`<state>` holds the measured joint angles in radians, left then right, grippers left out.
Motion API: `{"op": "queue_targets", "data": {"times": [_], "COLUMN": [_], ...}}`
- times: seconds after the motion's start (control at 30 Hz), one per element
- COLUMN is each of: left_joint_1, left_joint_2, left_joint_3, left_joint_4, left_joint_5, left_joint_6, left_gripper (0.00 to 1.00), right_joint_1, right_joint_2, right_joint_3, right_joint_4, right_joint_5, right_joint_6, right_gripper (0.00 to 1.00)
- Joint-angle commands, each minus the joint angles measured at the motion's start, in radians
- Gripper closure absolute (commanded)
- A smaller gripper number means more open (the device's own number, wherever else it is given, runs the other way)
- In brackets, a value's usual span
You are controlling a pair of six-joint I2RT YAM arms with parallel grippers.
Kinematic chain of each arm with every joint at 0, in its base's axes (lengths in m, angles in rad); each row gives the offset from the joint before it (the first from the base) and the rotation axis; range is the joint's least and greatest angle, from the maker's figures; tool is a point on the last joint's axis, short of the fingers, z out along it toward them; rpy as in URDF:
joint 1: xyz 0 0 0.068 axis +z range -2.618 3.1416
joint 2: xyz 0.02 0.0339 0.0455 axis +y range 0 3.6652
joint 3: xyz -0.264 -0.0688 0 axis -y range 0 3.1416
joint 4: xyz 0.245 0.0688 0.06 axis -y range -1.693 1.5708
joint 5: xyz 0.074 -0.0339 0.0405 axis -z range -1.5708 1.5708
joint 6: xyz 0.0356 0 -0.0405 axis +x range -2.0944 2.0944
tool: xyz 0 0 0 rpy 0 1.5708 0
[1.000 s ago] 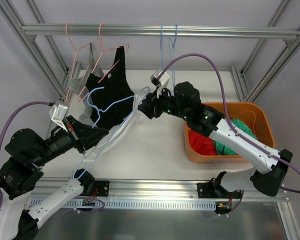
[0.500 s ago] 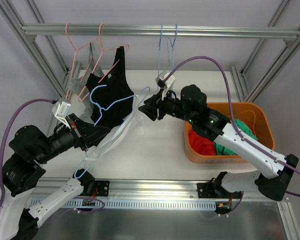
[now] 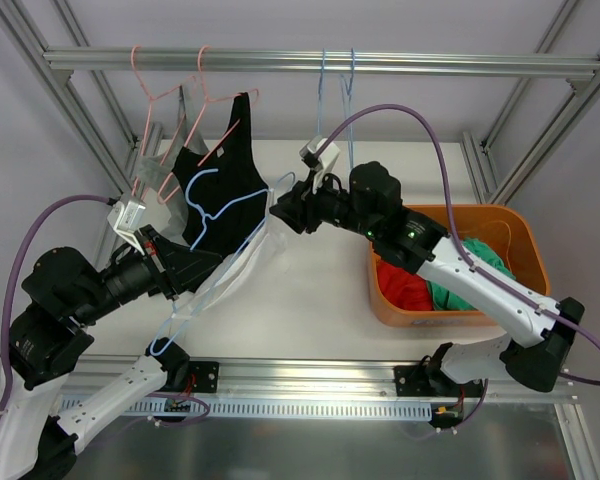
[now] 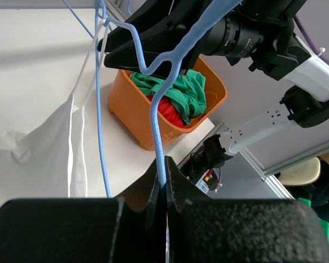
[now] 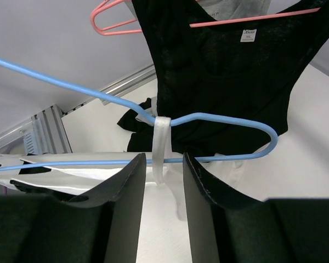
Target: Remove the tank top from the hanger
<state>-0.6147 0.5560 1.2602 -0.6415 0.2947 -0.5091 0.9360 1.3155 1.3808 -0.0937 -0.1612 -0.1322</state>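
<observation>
A white tank top [image 3: 242,262] hangs from a light blue wire hanger [image 3: 220,213] over the table's left half. My left gripper [image 3: 185,265] is shut on the hanger's left shoulder wire, near the hook; the left wrist view shows the wire [image 4: 156,109] pinched at the fingertips [image 4: 163,170]. My right gripper [image 3: 280,208] is open at the hanger's right shoulder. In the right wrist view its jaws [image 5: 163,164] stand either side of the white strap [image 5: 160,139], which is looped over the blue wire [image 5: 225,118], without touching it.
A black tank top [image 3: 220,165] hangs on a pink hanger [image 3: 195,95] from the top rail, just behind the blue hanger. Two empty blue hangers [image 3: 335,90] hang mid-rail. An orange bin [image 3: 520,222] with red and green clothes sits at right.
My right gripper drew back to the right, then came left again to the strap at the hanger's shoulder. The left gripper keeps its hold; the hanger shifted slightly.
</observation>
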Motion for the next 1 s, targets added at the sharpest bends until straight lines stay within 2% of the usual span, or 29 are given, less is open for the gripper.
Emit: {"op": "queue_targets", "data": {"times": [0.0,0.07,0.33,0.37,0.4,0.43,0.57,0.77,0.97], "left_joint_1": [-0.003,-0.003,-0.005,-0.003,-0.003,-0.003,-0.003,-0.003,-0.003], "left_joint_2": [0.005,0.002,0.005,0.005,0.004,0.004,0.004,-0.002,0.010], "left_joint_3": [0.030,0.027,0.015,0.010,0.010,0.007,0.007,-0.011,-0.025], "left_joint_4": [0.029,0.029,0.029,0.029,0.029,0.031,0.029,0.029,0.029], "left_joint_5": [0.023,0.018,0.011,0.006,0.000,-0.002,-0.009,-0.043,-0.008], "left_joint_6": [0.000,0.003,0.009,0.011,0.011,0.011,0.014,0.017,0.018], "left_gripper": [1.00,1.00,1.00,1.00,1.00,1.00,1.00,1.00,1.00], "right_joint_1": [0.004,0.004,0.003,0.001,0.003,0.004,0.003,-0.005,-0.074], "right_joint_2": [0.025,0.030,0.025,0.025,0.027,0.027,0.019,-0.025,-0.053], "right_joint_3": [0.067,0.075,0.073,0.075,0.077,0.077,0.073,0.034,0.026], "right_joint_4": [0.046,0.045,0.046,0.051,0.052,0.054,0.055,0.071,0.074], "right_joint_5": [0.020,0.023,0.048,0.045,0.034,0.034,0.061,0.267,0.305], "right_joint_6": [-0.001,-0.003,0.002,0.008,0.009,0.011,0.011,0.031,0.085], "right_gripper": [0.64,0.72,0.80,0.85,0.95,1.00,1.00,1.00,1.00]}}
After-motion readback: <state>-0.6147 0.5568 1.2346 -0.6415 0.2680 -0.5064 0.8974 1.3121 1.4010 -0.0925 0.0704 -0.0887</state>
